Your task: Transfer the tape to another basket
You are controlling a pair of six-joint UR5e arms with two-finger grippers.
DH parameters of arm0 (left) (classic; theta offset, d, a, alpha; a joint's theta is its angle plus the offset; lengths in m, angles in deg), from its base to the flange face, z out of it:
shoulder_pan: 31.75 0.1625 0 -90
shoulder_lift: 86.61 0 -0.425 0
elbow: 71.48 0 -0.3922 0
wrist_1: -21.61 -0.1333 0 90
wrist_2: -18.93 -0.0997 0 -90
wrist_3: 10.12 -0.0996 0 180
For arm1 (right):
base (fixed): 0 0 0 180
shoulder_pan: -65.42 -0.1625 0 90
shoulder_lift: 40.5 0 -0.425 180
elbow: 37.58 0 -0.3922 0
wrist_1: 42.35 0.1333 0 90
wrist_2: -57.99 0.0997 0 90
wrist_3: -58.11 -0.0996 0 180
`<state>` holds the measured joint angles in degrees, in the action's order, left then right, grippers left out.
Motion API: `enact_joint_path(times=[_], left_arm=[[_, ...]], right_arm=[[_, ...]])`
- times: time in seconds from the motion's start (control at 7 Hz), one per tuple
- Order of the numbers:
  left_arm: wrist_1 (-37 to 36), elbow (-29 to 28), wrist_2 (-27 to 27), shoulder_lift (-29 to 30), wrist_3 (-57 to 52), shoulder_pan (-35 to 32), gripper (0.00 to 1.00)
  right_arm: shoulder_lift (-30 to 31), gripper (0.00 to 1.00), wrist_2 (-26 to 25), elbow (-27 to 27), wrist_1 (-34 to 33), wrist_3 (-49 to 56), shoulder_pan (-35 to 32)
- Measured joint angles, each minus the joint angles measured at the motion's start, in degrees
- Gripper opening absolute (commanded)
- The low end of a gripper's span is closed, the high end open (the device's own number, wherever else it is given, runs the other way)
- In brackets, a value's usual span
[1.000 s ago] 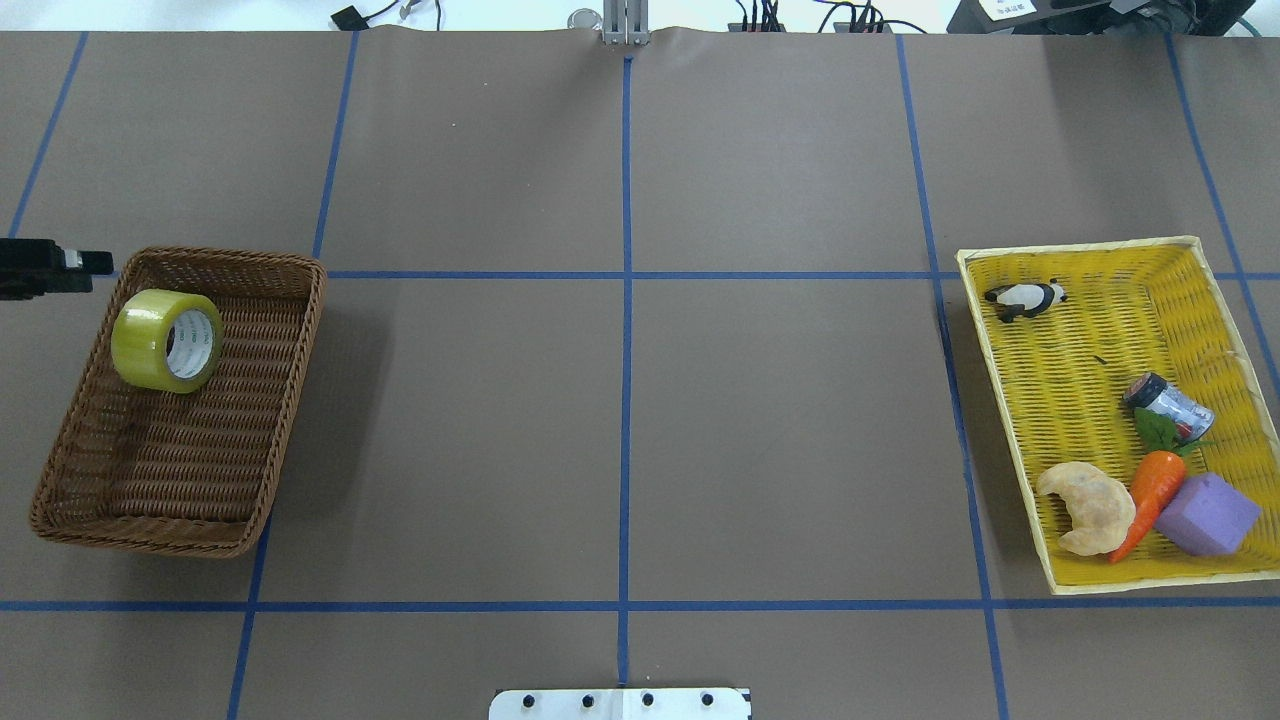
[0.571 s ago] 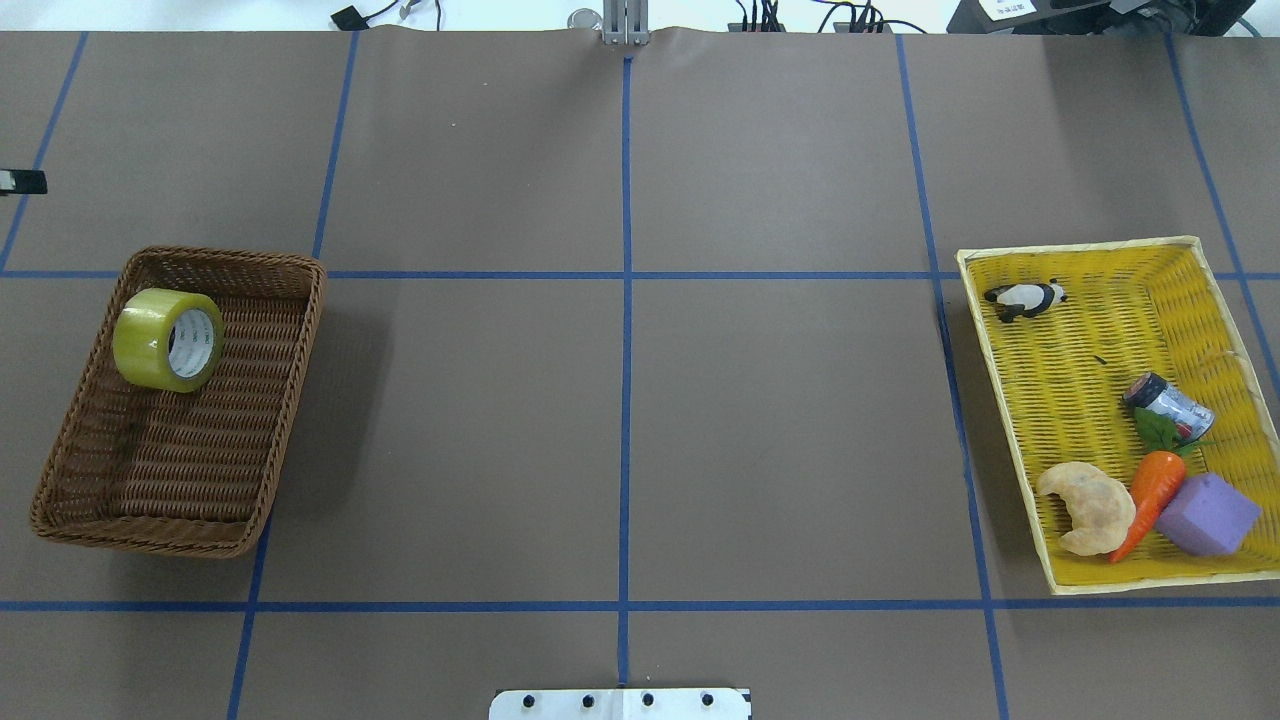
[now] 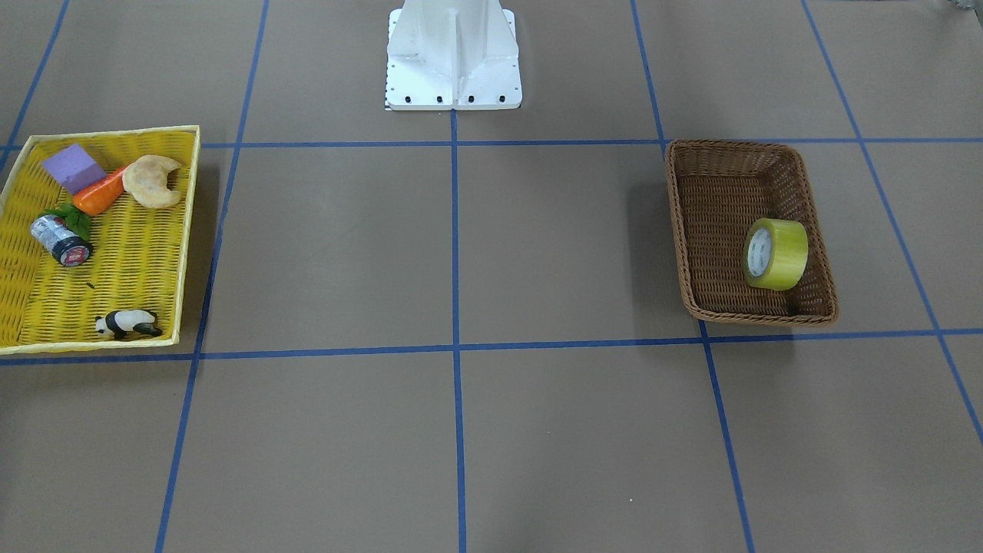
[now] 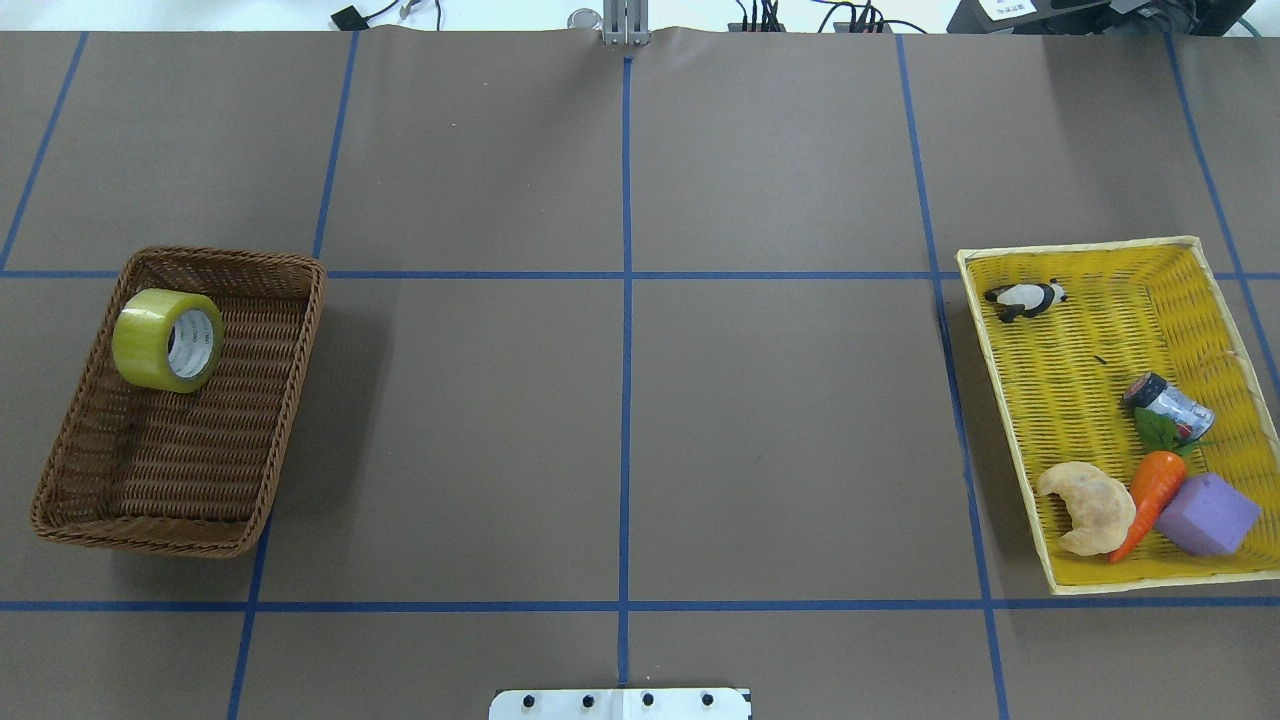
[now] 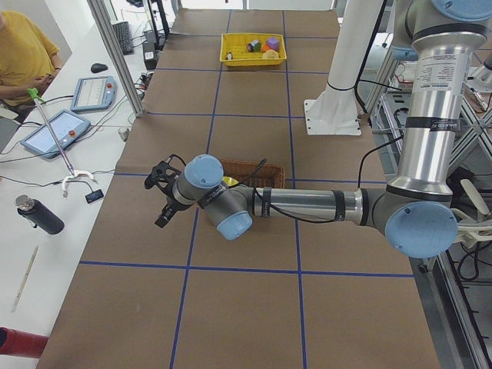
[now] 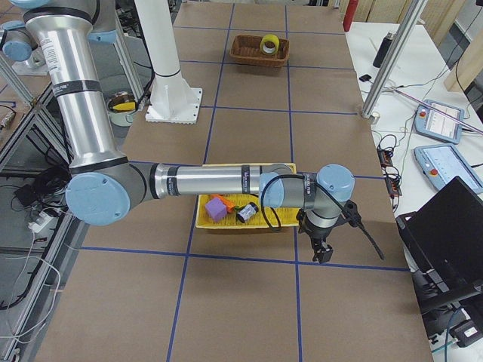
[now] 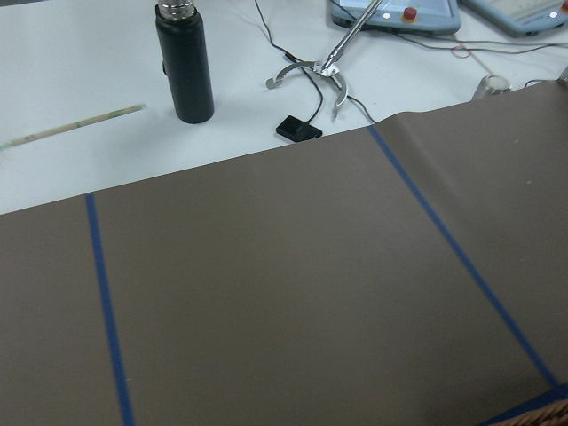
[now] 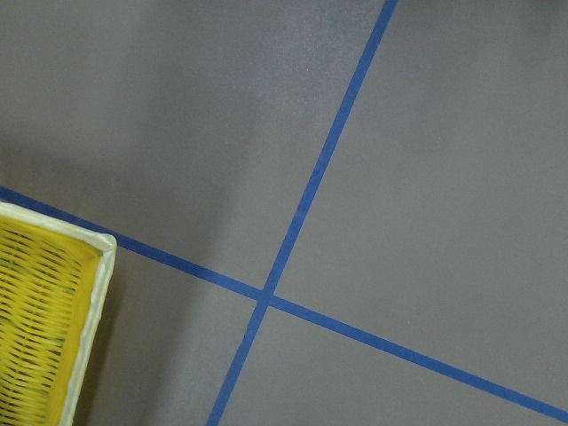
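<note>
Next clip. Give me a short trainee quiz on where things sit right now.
1. True or false: the tape lies inside the brown basket.
2. In the overhead view, which object sits alone at the far end of the yellow basket? A) panda figure B) carrot C) croissant
3. How many objects does the yellow basket hold?
Key: 1 true; 2 A; 3 five.

A panda figure (image 4: 1024, 298) lies alone near the far corner of a yellow woven tray (image 4: 1060, 400); a silver can (image 4: 1170, 408), carrot (image 4: 1152, 492), croissant (image 4: 1088, 507) and purple block (image 4: 1208, 514) lie together at its near end.
</note>
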<state>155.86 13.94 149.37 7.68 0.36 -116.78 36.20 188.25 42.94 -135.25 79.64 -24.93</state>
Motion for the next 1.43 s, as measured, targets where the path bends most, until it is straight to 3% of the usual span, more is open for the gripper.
enact_joint_path(times=[0.43, 0.57, 1.43], left_arm=[[-29.6, 1.4, -0.1, -0.1, -14.1, -3.1, 0.98], [-34.3, 1.6, 0.2, -0.6, -14.9, -3.4, 0.98], [-36.5, 2.1, 2.8, -1.7, -14.8, -3.5, 0.98]], right_arm=[[0.5, 1.00, 0.0, 0.0, 0.0, 0.0, 0.0], [0.8, 1.00, 0.0, 0.0, 0.0, 0.1, 0.0], [2.5, 1.00, 0.0, 0.1, 0.1, 0.2, -0.9]])
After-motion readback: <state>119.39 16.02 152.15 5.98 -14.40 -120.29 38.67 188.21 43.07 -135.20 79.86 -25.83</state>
